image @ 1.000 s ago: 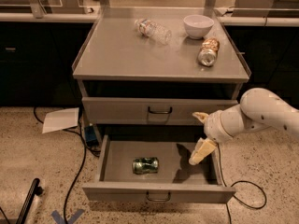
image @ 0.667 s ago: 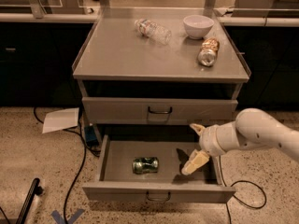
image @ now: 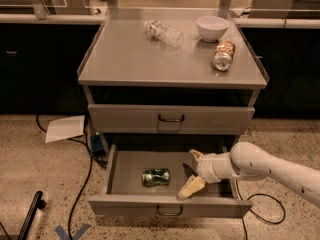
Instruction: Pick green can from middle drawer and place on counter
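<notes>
The green can (image: 155, 177) lies on its side on the floor of the open middle drawer (image: 125, 171), left of centre. My gripper (image: 192, 171) is inside the drawer, to the right of the can and a short gap away from it. Its two pale fingers are spread open, one near the drawer back and one near the front panel, with nothing between them. The white arm reaches in from the lower right. The counter (image: 130, 59) is the grey cabinet top above.
On the counter lie a clear plastic bottle (image: 164, 32), a white bowl (image: 212, 27) and an orange-brown and silver can (image: 223, 55). The upper drawer (image: 171, 119) is closed. A white paper (image: 65, 128) and dark cables (image: 82, 174) lie on the floor at left.
My gripper has moved down and to the left, from above the drawer's right side into the drawer, closer to the green can. The can has not moved.
</notes>
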